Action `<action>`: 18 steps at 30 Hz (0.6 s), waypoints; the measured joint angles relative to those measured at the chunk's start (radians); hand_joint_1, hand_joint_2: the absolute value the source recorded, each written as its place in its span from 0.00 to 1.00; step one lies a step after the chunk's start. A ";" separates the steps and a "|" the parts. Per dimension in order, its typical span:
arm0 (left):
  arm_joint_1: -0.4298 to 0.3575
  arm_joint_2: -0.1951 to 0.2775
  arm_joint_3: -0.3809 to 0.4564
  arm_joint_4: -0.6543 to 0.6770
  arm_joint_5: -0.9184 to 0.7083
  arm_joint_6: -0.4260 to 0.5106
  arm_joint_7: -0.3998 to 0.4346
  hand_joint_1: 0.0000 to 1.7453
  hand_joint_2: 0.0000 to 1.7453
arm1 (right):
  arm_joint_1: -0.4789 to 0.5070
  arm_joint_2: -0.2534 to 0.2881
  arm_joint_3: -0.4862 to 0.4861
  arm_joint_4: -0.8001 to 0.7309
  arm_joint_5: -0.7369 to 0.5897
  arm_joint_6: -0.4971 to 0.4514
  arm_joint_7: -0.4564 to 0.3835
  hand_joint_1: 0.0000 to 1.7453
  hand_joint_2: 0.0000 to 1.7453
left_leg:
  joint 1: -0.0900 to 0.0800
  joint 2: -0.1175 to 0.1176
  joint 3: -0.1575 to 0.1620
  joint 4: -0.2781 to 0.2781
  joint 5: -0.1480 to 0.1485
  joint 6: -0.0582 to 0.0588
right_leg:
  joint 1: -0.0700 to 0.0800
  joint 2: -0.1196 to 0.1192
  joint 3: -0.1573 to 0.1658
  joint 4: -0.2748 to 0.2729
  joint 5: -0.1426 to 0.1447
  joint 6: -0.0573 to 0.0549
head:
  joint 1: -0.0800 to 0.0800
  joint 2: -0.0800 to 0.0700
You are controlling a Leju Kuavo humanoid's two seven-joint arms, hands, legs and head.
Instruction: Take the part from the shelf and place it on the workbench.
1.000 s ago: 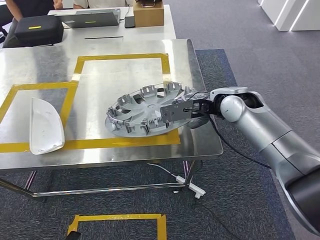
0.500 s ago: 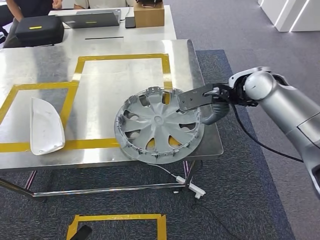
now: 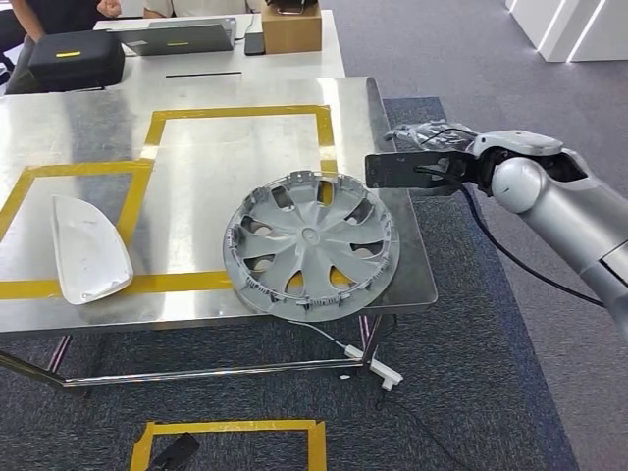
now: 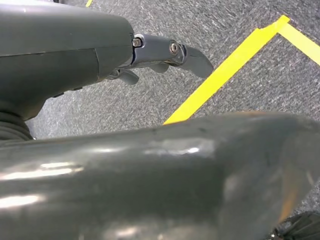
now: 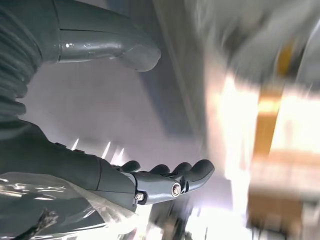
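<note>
While the hubcap (image 3: 311, 245) lies flat, the empty right hand (image 3: 415, 167) hovers just beside.

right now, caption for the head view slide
Right hand open above the workbench edge, grey wheel cover resting on it.

White curved cover (image 3: 88, 251) laid near worktop's left edge; black case (image 3: 77, 57), laptop (image 3: 182, 36), cardboard box (image 3: 290, 26) seen on far white table.
</note>
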 joint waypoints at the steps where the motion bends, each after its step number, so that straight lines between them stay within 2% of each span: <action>1: 0.000 -0.001 -0.004 0.000 0.002 -0.006 0.002 0.00 0.00 | 0.024 0.000 -0.013 -0.018 0.082 -0.085 -0.003 0.00 1.00 | 0.000 0.000 0.000 0.000 0.000 0.000 | 0.000 0.000 0.000 0.000 0.000 0.000 | 0.000 0.000; 3: 0.000 -0.003 -0.013 -0.003 0.008 -0.020 0.011 0.00 0.00 | 0.087 0.002 -0.054 -0.067 0.252 -0.218 -0.006 0.00 1.00 | 0.000 0.000 0.000 0.000 0.000 0.000 | 0.000 0.000 0.000 0.000 0.000 0.000 | 0.000 0.000; 6: 0.001 -0.005 -0.025 -0.010 0.017 -0.037 0.025 0.00 0.00 | 0.193 0.010 -0.141 -0.164 0.515 -0.345 -0.001 0.00 1.00 | 0.000 0.000 0.000 0.000 0.000 0.000 | 0.000 0.000 0.000 0.000 0.000 0.000 | 0.000 0.000; 10: 0.005 -0.009 -0.035 -0.018 0.033 -0.045 0.028 0.00 0.00 | 0.301 0.018 -0.236 -0.300 0.859 -0.501 0.046 0.00 1.00 | 0.001 0.000 -0.001 0.000 0.000 0.000 | 0.001 -0.001 0.000 0.000 0.000 0.000 | 0.000 0.000; 12: 0.007 -0.011 -0.040 -0.020 0.037 -0.045 0.025 0.00 0.00 | 0.342 0.020 -0.271 -0.351 0.930 -0.532 0.058 0.00 1.00 | 0.001 0.000 -0.001 0.000 0.000 0.000 | 0.001 -0.002 0.000 0.000 -0.001 0.000 | 0.000 0.000; 18: 0.008 -0.012 -0.046 -0.022 0.042 -0.046 0.022 0.00 0.00 | 0.392 0.021 -0.326 -0.418 0.952 -0.536 0.062 0.00 1.00 | 0.001 0.000 -0.001 0.000 0.000 0.000 | 0.000 0.000 0.000 0.000 0.000 0.000 | 0.000 0.000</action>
